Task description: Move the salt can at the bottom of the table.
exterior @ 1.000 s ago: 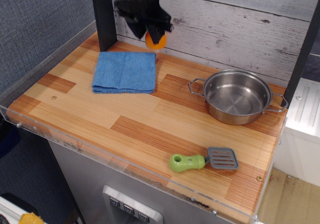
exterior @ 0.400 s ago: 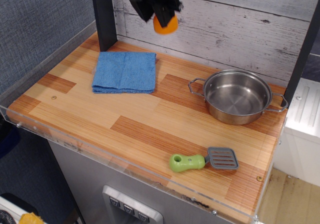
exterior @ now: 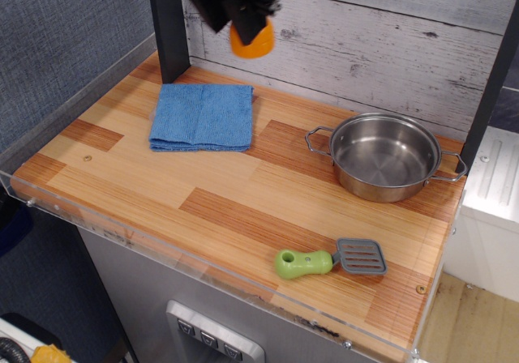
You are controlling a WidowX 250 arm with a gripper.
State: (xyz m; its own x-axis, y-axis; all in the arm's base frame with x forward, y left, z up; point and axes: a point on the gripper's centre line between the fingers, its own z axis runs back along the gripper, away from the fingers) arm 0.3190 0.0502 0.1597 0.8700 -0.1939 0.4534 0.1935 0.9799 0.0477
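The salt can [exterior: 252, 42] shows only its round orange body; its green cap is hidden inside the gripper. My black gripper [exterior: 245, 19] is shut on it at the top of the view, holding it high in the air above the back of the table [exterior: 219, 185], just over the far right corner of the blue cloth [exterior: 202, 117]. The can hangs in front of the grey plank wall and touches nothing below.
A folded blue cloth lies at the back left. A steel pot [exterior: 386, 156] with two handles stands at the right. A green-handled grey spatula [exterior: 328, 259] lies near the front edge. A clear acrylic rim [exterior: 162, 254] runs along the front. A dark post [exterior: 168, 27] stands behind the cloth.
The gripper has lifted the salt can from just above the cloth's corner up higher; in the last half second it shifted slightly left.
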